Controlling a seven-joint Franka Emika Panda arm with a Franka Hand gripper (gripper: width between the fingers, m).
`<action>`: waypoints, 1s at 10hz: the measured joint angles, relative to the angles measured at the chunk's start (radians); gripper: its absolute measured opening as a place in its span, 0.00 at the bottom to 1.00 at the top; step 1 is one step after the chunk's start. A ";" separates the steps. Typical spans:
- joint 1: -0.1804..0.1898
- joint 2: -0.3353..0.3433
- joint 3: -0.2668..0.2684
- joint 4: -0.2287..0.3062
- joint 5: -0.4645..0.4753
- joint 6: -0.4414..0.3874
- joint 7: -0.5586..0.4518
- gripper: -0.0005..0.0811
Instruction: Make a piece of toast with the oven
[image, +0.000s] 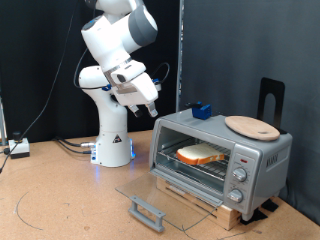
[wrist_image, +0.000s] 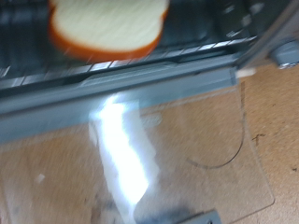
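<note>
While the hand (image: 152, 110) hangs above the oven (image: 220, 155) — grip open and empty, piece of toast (image: 203, 154) on rack, glass door (image: 160, 196) down.

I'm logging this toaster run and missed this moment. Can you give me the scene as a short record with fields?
toast: the piece of toast lies flat on the wire rack inside the oven
oven door: the glass door is folded down open, its grey handle at the front edge
pincer: the pincer hangs in the air to the exterior view's left of the oven, above the door, holding nothing visible
on top of oven: a round wooden board
also on top of oven: a small blue object
</note>
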 joint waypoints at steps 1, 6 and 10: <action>0.001 0.000 0.005 0.006 0.051 -0.008 0.102 0.99; -0.100 0.124 0.011 0.125 0.022 -0.084 0.650 0.99; -0.132 0.166 -0.005 0.175 -0.024 -0.315 0.859 0.99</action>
